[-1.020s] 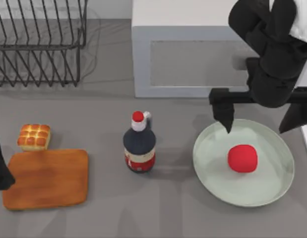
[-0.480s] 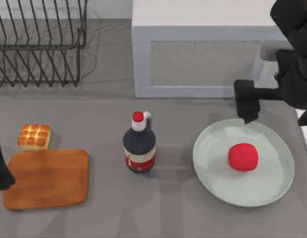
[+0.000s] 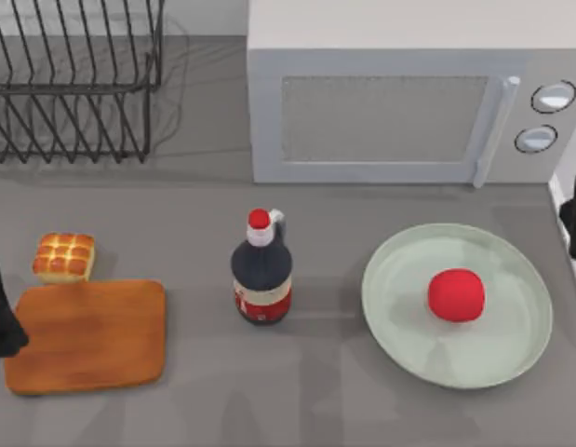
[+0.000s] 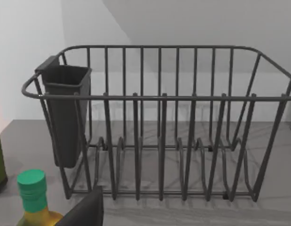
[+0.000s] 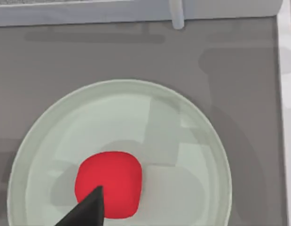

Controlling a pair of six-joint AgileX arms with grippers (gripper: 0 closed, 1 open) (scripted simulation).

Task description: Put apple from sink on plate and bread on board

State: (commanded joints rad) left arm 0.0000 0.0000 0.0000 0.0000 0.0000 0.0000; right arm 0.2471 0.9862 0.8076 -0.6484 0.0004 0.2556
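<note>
The red apple (image 3: 456, 295) rests on the mint-green plate (image 3: 399, 307), so that half is done. The bread (image 3: 63, 256) sits on the counter (image 3: 325, 400) just beside the wooden board (image 3: 87, 335), not yet on it. Whether either arm's jaws are released or clenched cannot be told.

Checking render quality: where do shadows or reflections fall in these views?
Top view: soft shadows on the table beside the bottle and under the dish rack. Right wrist view: grey shadow patches cross the plate around the apple. Left wrist view: even light, faint rack shadows.
</note>
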